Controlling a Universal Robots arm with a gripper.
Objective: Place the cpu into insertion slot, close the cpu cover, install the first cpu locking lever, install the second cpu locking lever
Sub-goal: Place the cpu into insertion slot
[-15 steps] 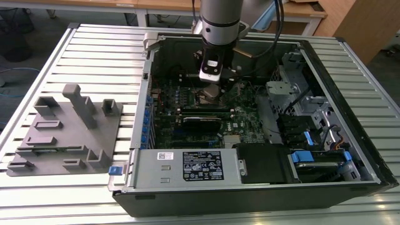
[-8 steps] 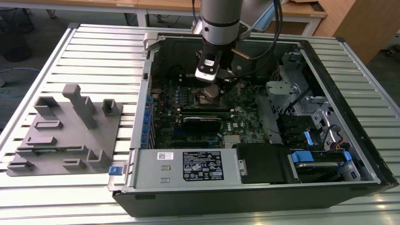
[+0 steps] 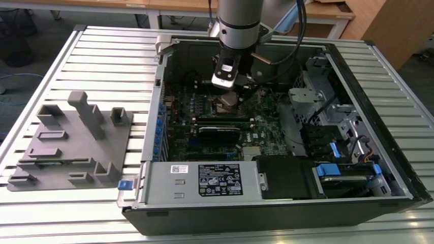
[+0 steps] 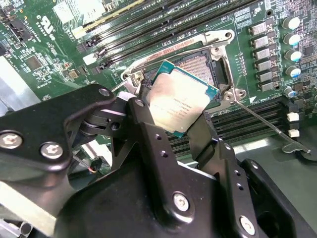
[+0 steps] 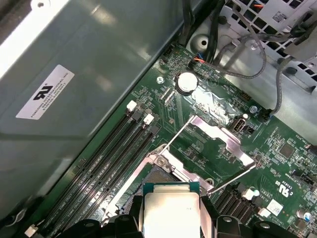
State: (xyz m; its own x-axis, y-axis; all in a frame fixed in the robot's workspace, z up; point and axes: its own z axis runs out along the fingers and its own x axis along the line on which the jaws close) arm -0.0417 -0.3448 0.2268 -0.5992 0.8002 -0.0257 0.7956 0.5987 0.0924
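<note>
While the gripper [image 4: 173,124] clamps the cpu [image 4: 181,99] by two edges, tilted just above the open slot [image 4: 200,67], the first wrist view adds the cover [image 5: 223,141], swung open. The exterior view shows the case [image 3: 271,216] on a slatted table [image 3: 101,56], with desks [image 3: 326,12] behind.

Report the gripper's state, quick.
Gripper: shut on the cpu, holding it over the open socket.
</note>
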